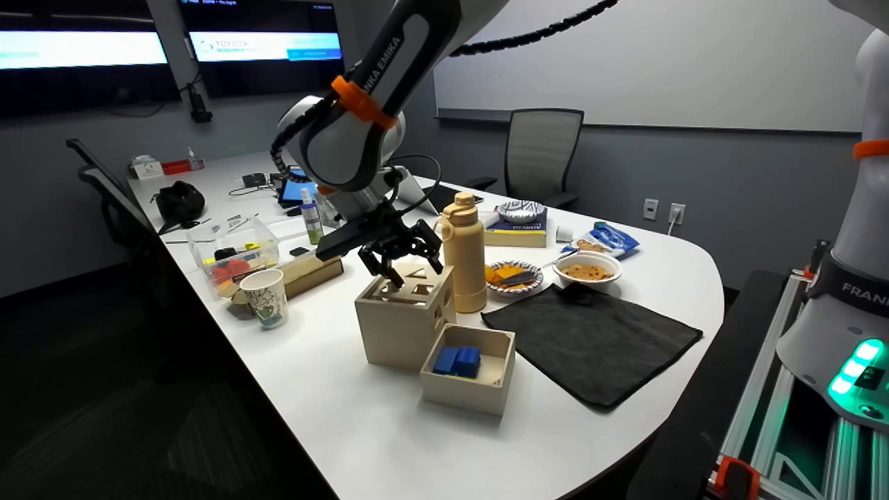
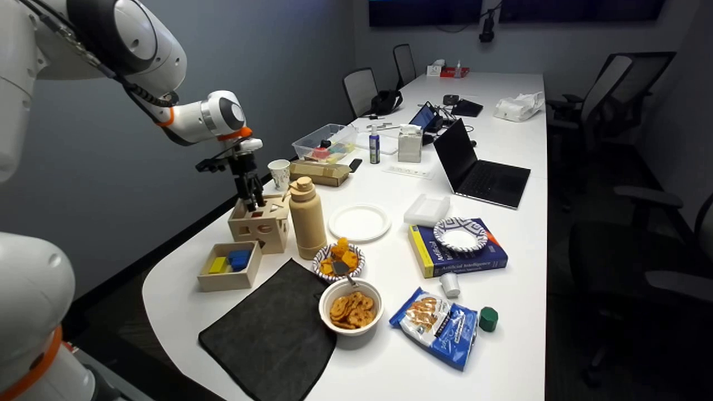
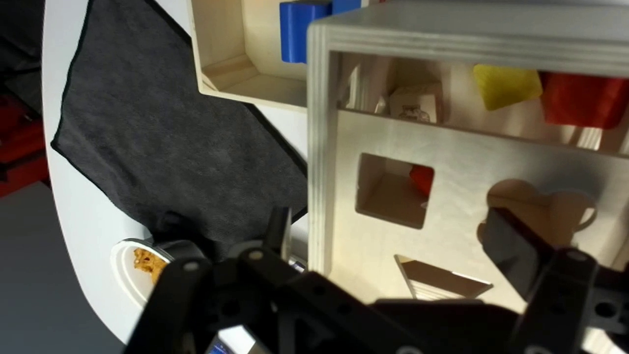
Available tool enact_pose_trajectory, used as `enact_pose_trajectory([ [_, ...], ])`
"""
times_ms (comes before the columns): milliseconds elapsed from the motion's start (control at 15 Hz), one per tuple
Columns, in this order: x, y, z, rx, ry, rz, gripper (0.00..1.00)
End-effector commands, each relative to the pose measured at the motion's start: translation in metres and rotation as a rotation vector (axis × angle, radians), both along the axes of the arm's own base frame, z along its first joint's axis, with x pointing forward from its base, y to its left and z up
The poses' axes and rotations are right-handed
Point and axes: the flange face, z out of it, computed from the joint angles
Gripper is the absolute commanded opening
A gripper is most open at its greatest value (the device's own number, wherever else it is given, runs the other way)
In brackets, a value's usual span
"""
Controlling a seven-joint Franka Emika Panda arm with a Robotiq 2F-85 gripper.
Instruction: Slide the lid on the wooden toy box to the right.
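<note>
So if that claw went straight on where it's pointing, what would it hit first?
Probably the lid of the wooden toy box: the open claw points down at it. One finger overlaps a hole and might go in; depth is unclear.

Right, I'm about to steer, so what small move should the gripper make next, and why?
Probably ease the gripper slightly lower, to seat one finger in the rounded hole of the lid for sliding: in the wrist view that finger overlaps the hole, though how deep is unclear.
</note>
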Motion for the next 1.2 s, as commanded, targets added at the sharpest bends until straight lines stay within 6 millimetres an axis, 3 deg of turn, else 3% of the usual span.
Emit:
enact_pose_trajectory([
  [0, 0.004, -0.005, -0.001, -0.052, -0.014, -0.025, 1.0],
  [1133, 0.011, -0.033, -0.009, -0.121, -0.031, -0.059, 1.0],
])
